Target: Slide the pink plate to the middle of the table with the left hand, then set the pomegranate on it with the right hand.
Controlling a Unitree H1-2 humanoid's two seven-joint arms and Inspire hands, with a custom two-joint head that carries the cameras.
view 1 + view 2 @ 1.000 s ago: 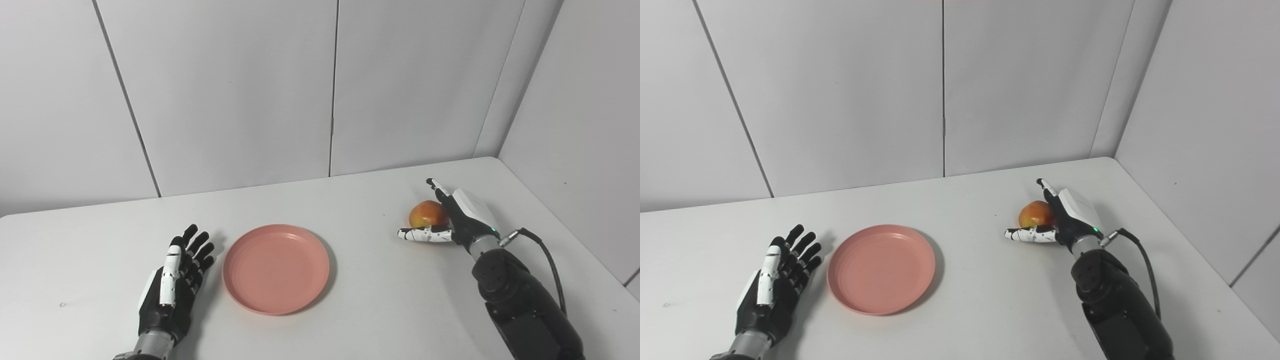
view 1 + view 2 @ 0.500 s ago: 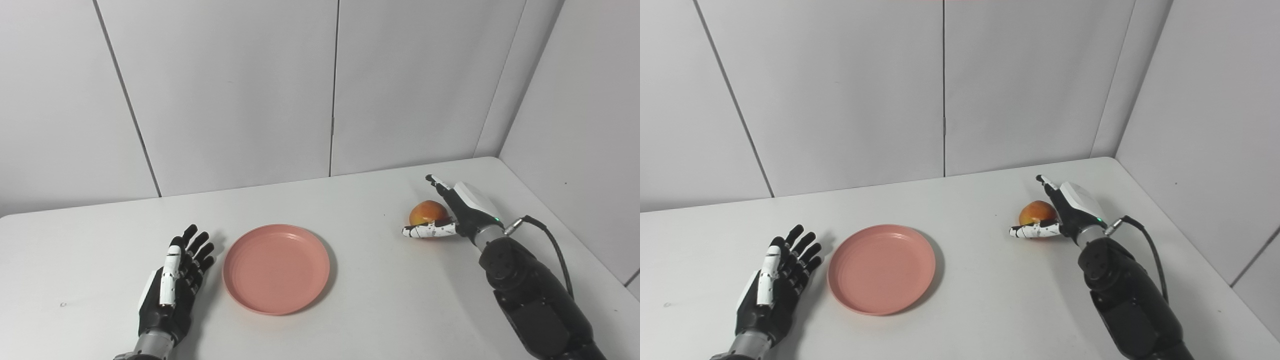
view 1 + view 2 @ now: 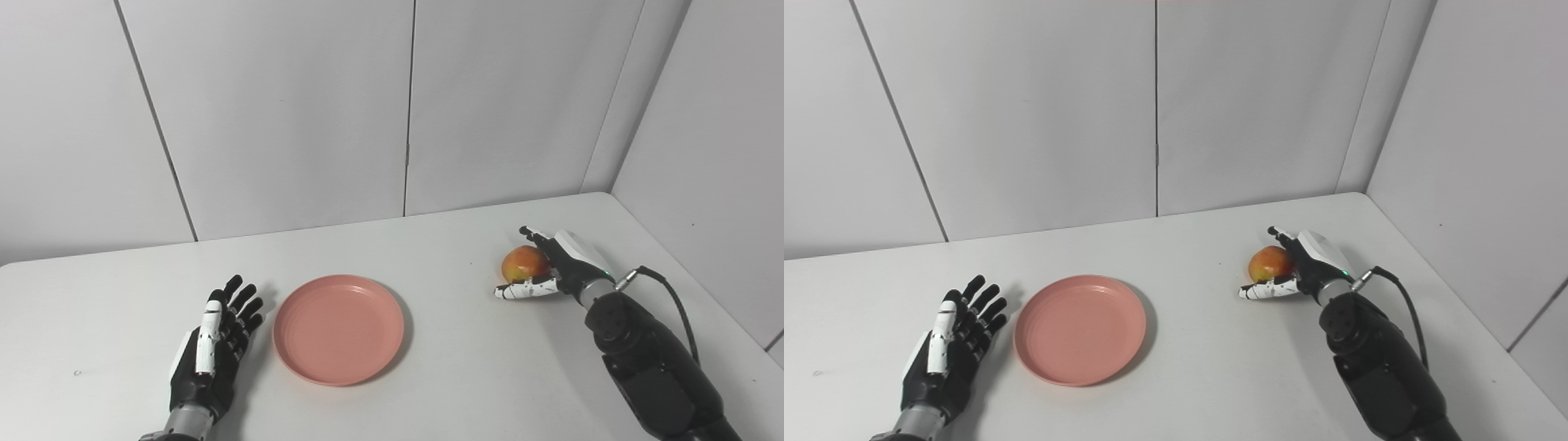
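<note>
The pink plate lies flat on the white table, a little left of the middle. My left hand rests open on the table just left of the plate, palm facing right, not touching it. The red-yellow pomegranate sits on the table at the right. My right hand cups it from the right side. Its fingers curl over the far top of the fruit and its thumb stretches along the table in front. The fruit still rests on the table.
Grey wall panels close the back, and a side wall stands at the table's right edge near my right arm. A black cable loops off the right wrist. Bare table lies between plate and fruit.
My right hand's fingers have bent down over the pomegranate and the thumb has drawn in closer. The plate, the left hand and the fruit have not moved.
</note>
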